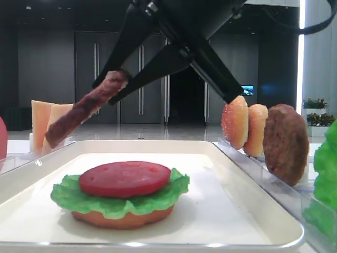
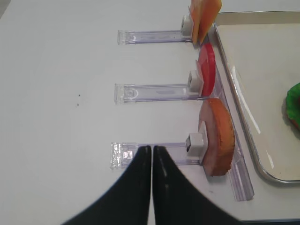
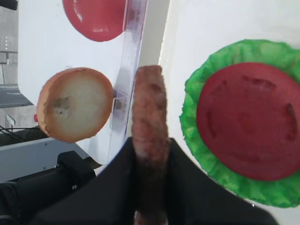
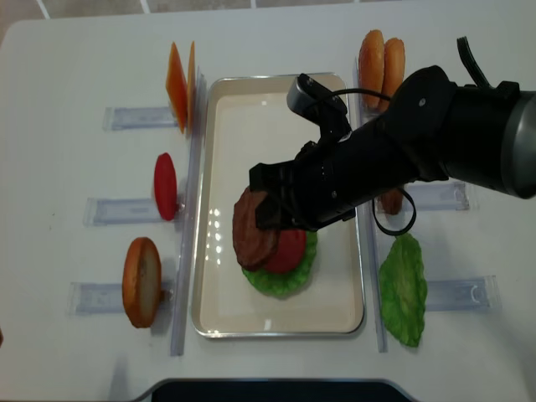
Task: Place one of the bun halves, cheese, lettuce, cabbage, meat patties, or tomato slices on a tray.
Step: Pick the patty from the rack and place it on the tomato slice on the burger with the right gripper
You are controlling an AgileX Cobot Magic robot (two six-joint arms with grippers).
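Nearest in the low front view, the tray (image 1: 247, 211) carries one stack: a bun half (image 1: 122, 217) at the bottom, one lettuce leaf (image 1: 118, 199) on it, and one tomato slice (image 1: 125, 178) on top.

Above the tray's left part, the right hand (image 1: 121, 83) is clamped on one meat patty (image 1: 84, 108). Its fingers grip the patty at the upper end; the patty hangs tilted, lower end toward the left rack. In the overhead view this patty (image 4: 251, 226) sits over the stack's left edge; it does not touch the stack.

Right of the tray, the racks hold one spare lettuce leaf (image 4: 404, 289), one second patty (image 1: 286, 143), and two bun halves (image 1: 246, 126) standing on edge.

Left of the tray, three racks hold one bun half (image 4: 141, 280), one tomato slice (image 4: 165, 186), and two cheese slices (image 4: 179, 74), all on edge.

The left hand (image 2: 152, 157) has its fingers pressed together with nothing between them. It hovers off the table's near edge, short of the near left rack with the bun half (image 2: 218, 136).

Count: two patties, four bun halves, two tomato slices, two lettuce leaves, two cheese slices.
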